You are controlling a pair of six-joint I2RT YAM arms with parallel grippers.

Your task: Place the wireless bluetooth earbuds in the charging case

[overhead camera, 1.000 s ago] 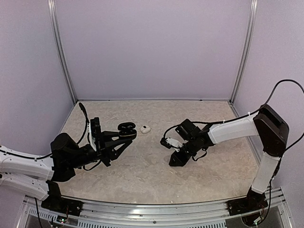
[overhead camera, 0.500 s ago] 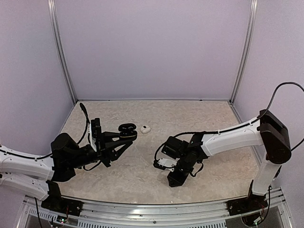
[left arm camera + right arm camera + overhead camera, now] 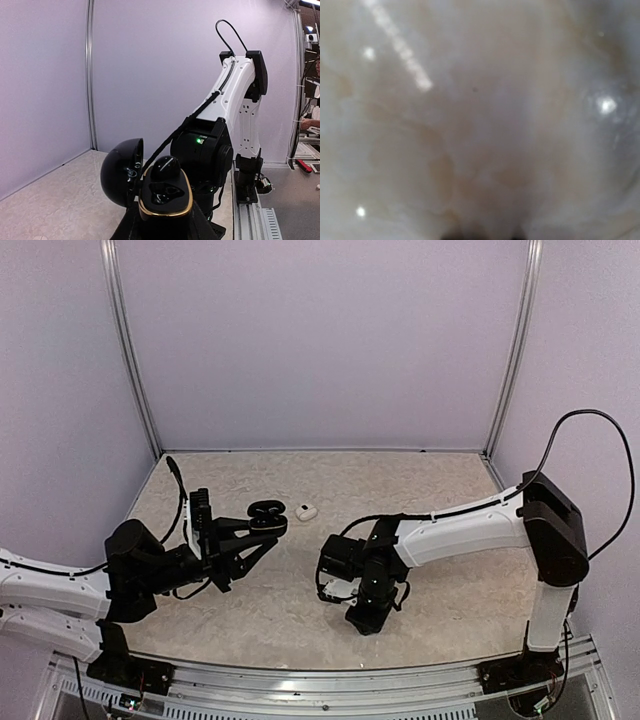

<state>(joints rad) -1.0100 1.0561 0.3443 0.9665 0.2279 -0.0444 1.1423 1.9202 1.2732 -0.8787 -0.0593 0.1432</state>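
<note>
1. The table [image 3: 300, 610] has a pale beige, marbled top, closed in by lilac panels [image 3: 320, 340] at the back and on both sides.
2. One small white thing [image 3: 306, 511] lies directly on it, toward the back and just left of centre.
3. The right wrist view shows only the top, close up and blurred, with bright light spots on it.

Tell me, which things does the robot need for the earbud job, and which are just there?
For the job:
case, held open in the left gripper
black earbud sitting in it

Just there:
small white thing, loose on the table
table
metal posts
</note>
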